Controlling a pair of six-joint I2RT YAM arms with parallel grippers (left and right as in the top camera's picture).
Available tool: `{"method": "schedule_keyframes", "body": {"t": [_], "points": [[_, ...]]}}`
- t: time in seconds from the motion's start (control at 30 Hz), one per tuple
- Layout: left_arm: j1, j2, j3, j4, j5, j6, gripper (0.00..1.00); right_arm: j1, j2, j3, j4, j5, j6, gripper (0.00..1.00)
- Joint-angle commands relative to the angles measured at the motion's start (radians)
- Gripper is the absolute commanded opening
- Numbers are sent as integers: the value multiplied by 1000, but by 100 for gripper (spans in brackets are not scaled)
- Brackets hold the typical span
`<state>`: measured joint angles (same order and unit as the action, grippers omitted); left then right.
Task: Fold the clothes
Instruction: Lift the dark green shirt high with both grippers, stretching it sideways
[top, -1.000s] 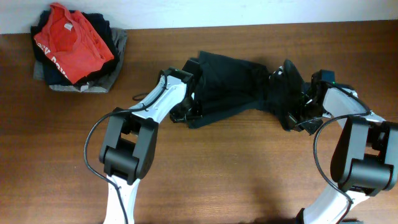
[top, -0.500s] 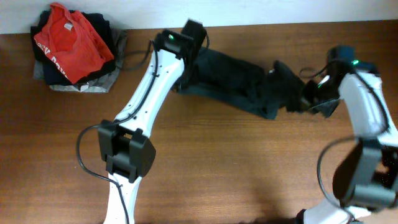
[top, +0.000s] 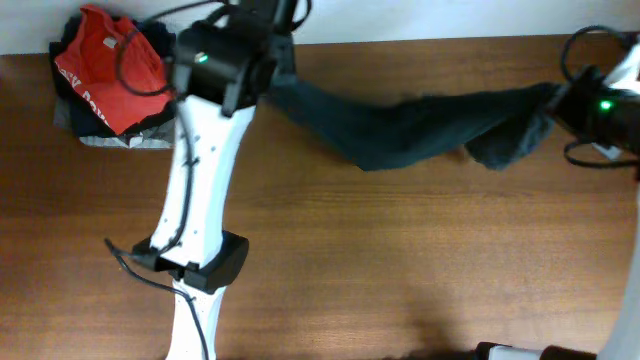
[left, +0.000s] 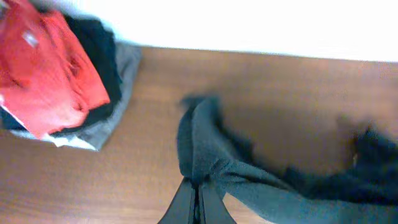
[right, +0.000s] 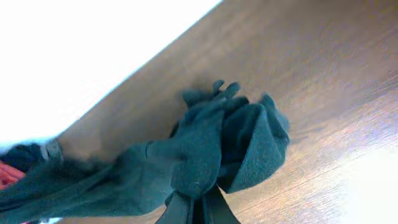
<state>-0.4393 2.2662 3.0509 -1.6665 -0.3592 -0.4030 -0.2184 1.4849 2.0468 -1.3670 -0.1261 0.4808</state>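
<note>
Dark garment (top: 420, 130) strung between both my jaws, across the top of the frame.
My left jaws are pinched tight on one end at upper left of centre. My right jaws are clamped on the bunched other end at upper right. The middle sags over the bench (top: 400, 270). A red T-shirt (top: 105, 70) tops a pile at upper left.

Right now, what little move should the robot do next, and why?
Probably lift the dark garment higher and pull it taut: the left gripper and right gripper each pinch an end, and it hangs bunched between them.
</note>
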Motion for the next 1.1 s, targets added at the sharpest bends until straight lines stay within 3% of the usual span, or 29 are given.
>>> {"method": "schedule_keyframes", "body": {"t": [0.0, 0.17, 0.53, 1.07], "points": [[40, -34, 85, -19, -58, 24, 1, 2, -26, 84, -31, 96, -9, 4], [101, -122, 86, -16, -87, 27, 1, 1, -44, 129, -51, 203, 6, 4], [187, -293, 86, -18, -87, 27, 1, 1, -74, 132, -50, 217, 6, 4], [187, -314, 74, 17, -84, 39, 1, 1, -107, 232, -35, 217, 6, 4]]}}
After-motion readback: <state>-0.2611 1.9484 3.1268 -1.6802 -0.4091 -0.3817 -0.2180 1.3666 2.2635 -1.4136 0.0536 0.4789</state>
